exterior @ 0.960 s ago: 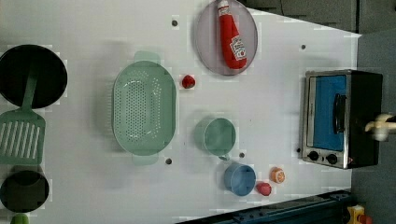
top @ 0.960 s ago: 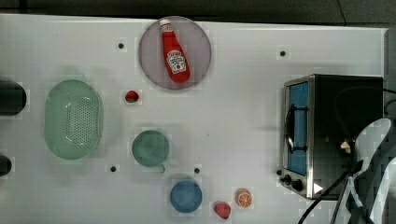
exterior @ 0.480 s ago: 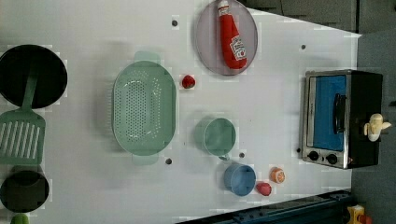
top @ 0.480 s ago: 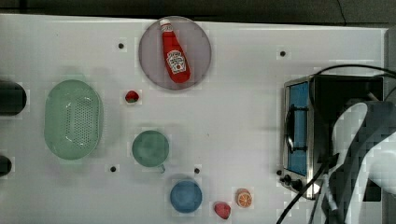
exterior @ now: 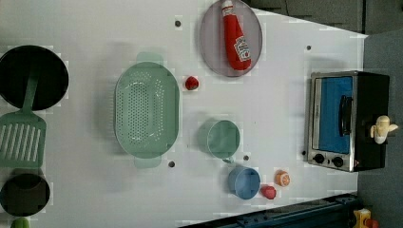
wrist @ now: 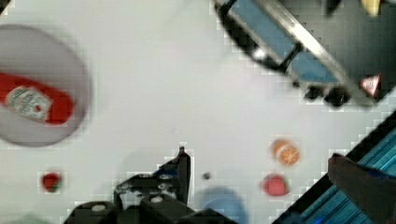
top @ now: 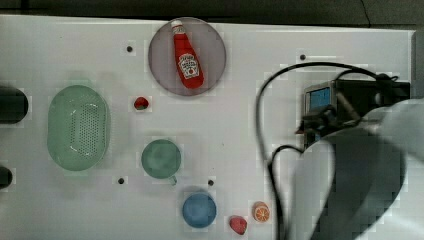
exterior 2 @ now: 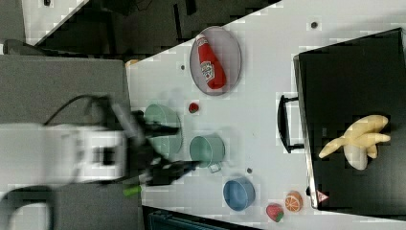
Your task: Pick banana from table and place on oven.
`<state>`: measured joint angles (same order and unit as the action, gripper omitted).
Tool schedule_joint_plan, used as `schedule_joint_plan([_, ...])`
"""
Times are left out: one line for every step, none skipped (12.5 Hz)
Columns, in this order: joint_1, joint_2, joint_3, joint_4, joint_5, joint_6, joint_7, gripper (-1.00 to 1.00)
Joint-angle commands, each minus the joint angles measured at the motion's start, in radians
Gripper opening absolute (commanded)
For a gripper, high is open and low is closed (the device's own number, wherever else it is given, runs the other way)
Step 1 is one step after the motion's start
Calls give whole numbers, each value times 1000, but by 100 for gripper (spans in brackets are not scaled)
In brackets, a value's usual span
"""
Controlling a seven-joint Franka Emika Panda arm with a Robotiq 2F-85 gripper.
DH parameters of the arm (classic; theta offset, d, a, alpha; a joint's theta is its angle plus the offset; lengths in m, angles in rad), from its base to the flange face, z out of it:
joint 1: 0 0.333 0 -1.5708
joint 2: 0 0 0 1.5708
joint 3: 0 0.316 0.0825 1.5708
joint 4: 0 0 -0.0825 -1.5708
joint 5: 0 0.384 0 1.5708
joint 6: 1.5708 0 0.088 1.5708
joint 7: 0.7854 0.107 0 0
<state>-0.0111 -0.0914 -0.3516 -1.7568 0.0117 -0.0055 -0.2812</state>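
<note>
One small pale yellow curved banana (exterior 2: 358,140) is recorded on the black top of the boxy silver-framed toaster oven (exterior 2: 352,72), free of any grip, close to the top's outer edge in the left view. Roll-off is judged possible, caused by the curved shape and that edge. The black two-fingered gripper (exterior 2: 170,146) is noted with jaws spread wide and empty, well apart from the banana, above the white flat table (exterior 2: 268,81) by the oven's front. Placement is judged done.
</note>
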Motion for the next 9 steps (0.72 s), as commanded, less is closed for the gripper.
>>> schedule_joint_plan([40, -79, 119, 18, 1, -11, 351, 100])
schedule_joint_plan([40, -99, 165, 18, -1, -11, 368, 100])
schedule_joint_plan([40, -116, 202, 18, -21, -11, 375, 100])
schedule_joint_plan([40, -126, 228, 18, -47, -12, 375, 100])
schedule_joint_plan([40, -133, 249, 16, -67, -24, 374, 100])
schedule_joint_plan([40, -137, 264, 15, -69, -40, 375, 100])
schedule_joint_plan([40, -139, 275, 15, -69, -50, 375, 100])
schedule_joint_plan([40, -140, 280, 15, -69, -50, 375, 100])
schedule_joint_plan([40, -140, 280, 15, -69, -50, 375, 100])
